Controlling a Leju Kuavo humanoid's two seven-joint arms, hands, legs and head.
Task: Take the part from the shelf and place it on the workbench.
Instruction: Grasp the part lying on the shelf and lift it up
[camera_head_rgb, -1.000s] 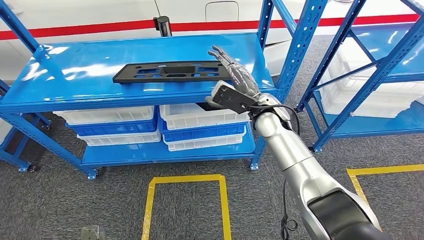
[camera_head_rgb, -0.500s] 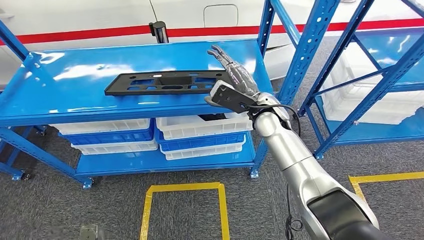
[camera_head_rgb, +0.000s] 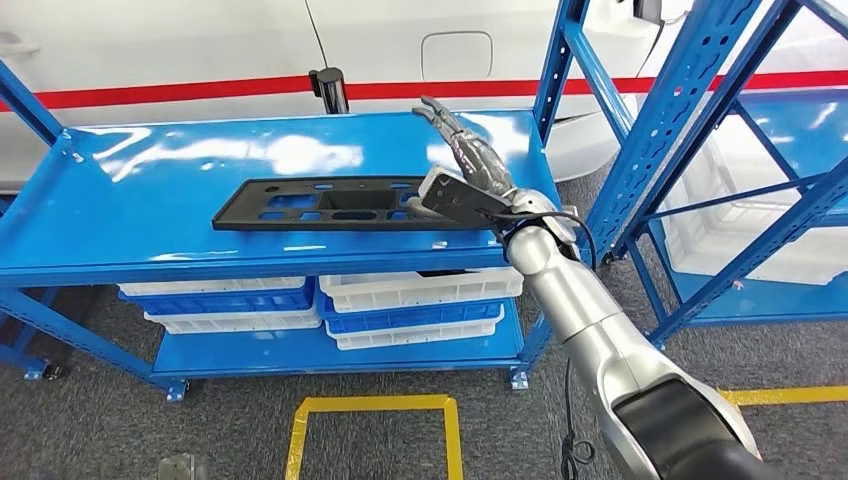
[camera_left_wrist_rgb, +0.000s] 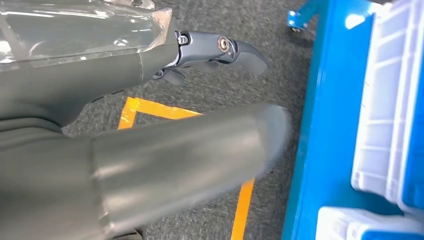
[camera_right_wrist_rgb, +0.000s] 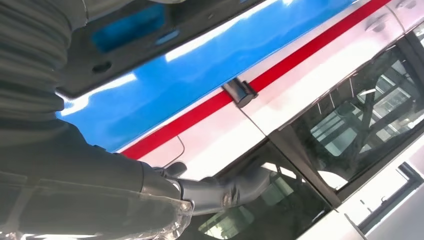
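Part (camera_head_rgb: 325, 203), black, flat and long with cut-outs, lies lengthwise on the top board of the blue shelf (camera_head_rgb: 150, 215), near end tucked just under the right hand (camera_head_rgb: 470, 165). Fingers spread and stretched forward over the board, holding nothing; thumb pad low beside the part's end, contact too close to call. Seen from the right wrist as a dark slab with a hole, close against the hand's ribbed cover. Left hand (camera_left_wrist_rgb: 215, 50) hangs low over grey carpet and yellow floor tape (camera_left_wrist_rgb: 150, 107), fingers loosely apart, nothing in them.

Step in hand, by judgement: poised open at the near end of the part. Best done by sliding fingers across the top face and the thumb beneath the edge, or by hooking through a cut-out, since so thin a plate gives little to pinch against the board. Gripped at one end, likely to droop and swing; worth lifting level and slowly, or drawing toward the front lip first so the thumb gets under.

Edges and room: blue upright post (camera_head_rgb: 555, 60) stands just right of the hand, another rack (camera_head_rgb: 700, 120) beyond it, so little clearance on that side. Open space above the board and toward the front. White car body (camera_head_rgb: 200, 50) with red stripe behind the shelf. White and blue bins (camera_head_rgb: 400, 300) on the lower level, clear of the lift path.
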